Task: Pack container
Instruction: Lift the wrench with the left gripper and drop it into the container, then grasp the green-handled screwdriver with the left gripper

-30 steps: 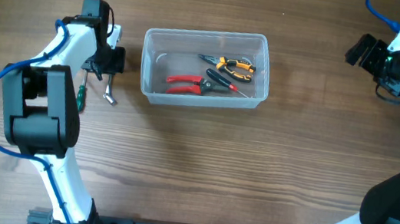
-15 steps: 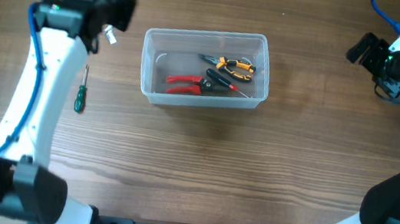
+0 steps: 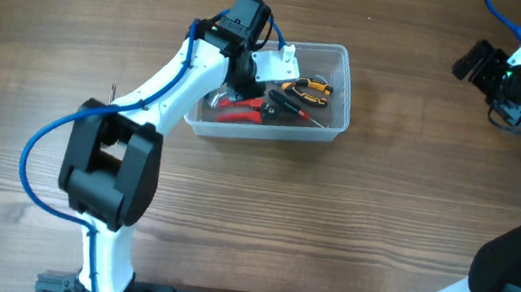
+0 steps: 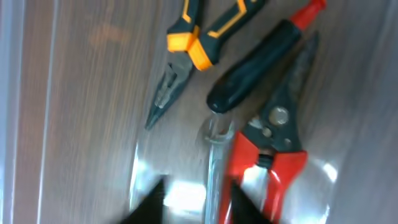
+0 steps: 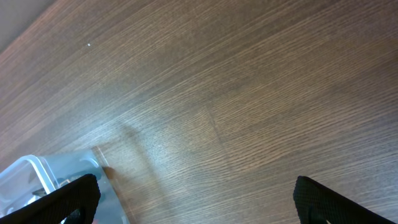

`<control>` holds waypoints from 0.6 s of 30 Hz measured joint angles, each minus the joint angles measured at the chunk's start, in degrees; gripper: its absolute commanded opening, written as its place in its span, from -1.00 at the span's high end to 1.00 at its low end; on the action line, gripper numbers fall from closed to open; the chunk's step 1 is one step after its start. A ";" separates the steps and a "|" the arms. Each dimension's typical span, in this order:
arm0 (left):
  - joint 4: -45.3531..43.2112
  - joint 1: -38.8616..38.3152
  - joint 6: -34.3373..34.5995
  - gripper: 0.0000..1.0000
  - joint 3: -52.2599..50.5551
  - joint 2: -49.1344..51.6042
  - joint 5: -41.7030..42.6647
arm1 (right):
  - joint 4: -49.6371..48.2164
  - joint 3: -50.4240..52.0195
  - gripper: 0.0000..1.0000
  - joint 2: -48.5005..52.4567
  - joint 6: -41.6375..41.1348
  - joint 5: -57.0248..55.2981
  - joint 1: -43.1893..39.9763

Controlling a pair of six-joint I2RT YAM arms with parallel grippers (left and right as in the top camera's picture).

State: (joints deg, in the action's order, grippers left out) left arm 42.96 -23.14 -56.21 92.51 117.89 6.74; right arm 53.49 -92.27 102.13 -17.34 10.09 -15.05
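Note:
The clear plastic container (image 3: 345,54) stands at the table's upper middle. It holds orange-handled pliers (image 3: 308,88), red-handled snips (image 3: 237,111) and a black-handled screwdriver (image 3: 291,105). My left gripper (image 3: 262,70) is inside the container, low over its floor. In the left wrist view the pliers (image 4: 193,43), the screwdriver (image 4: 255,68), the snips (image 4: 267,155) and a silver metal tool (image 4: 214,155) lie below it. The silver tool sits between the spread jaws of the left gripper (image 4: 196,202), close to the right one. My right gripper (image 3: 473,65) is open and empty, raised at the far right.
The right wrist view shows bare wood between the right gripper's fingers (image 5: 208,205) and the container's corner (image 5: 25,180) at the lower left. A thin metal tip (image 3: 113,89) shows on the table beside the left arm's lower link.
The left arm swung from the table's left side to inside the container, carrying the silver tool. Its jaws now stand apart around the tool. The right arm has not moved.

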 measured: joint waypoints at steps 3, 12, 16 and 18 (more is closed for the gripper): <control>-0.68 0.00 4.61 -0.99 0.00 -0.26 -0.76 | -0.02 0.00 -1.00 0.00 0.00 0.00 0.00; 9.84 8.35 32.81 -0.99 2.03 -29.14 -2.82 | -0.20 0.00 -0.99 0.00 -0.02 0.00 0.00; 19.85 26.43 45.18 -0.93 1.92 -24.09 -4.33 | -0.22 0.00 -1.00 0.00 -0.02 0.00 0.00; 23.32 34.36 51.23 -0.86 1.57 -18.60 -4.74 | -0.20 0.00 -1.00 0.00 -0.02 0.02 0.00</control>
State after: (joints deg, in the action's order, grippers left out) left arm 66.28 11.22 -4.97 94.08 99.29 2.00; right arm 53.30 -92.27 102.13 -17.37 10.11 -15.05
